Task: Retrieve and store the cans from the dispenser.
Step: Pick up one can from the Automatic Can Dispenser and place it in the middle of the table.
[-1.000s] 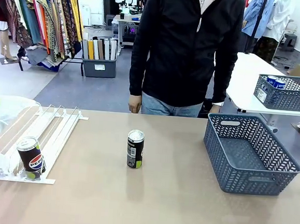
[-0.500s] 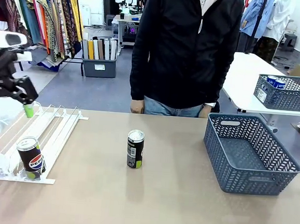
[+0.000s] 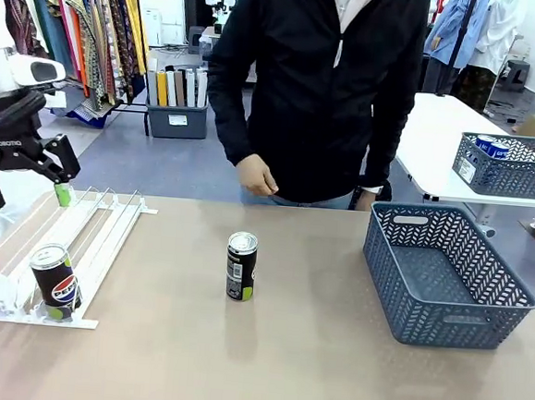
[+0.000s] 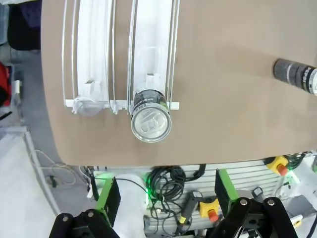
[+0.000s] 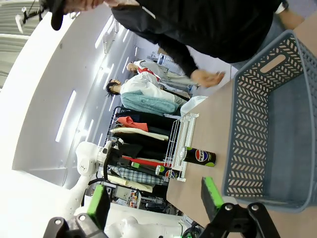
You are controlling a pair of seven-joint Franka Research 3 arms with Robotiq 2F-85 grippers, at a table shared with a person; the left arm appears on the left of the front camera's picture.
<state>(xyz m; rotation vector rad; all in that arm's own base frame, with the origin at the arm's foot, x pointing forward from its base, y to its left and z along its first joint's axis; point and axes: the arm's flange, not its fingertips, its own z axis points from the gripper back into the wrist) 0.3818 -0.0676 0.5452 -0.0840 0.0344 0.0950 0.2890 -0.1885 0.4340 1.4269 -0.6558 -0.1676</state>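
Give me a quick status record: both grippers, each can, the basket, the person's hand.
left gripper: raised over the dispenser, jaws open, holding nothing
right gripper: jaws open, holding nothing, basket ahead of it
dispenser can: upright at the front stopper of one lane
loose can: upright near the middle of the table
basket: right side of the table, both cans outside it
person's hand: at the far edge, apart from the loose can
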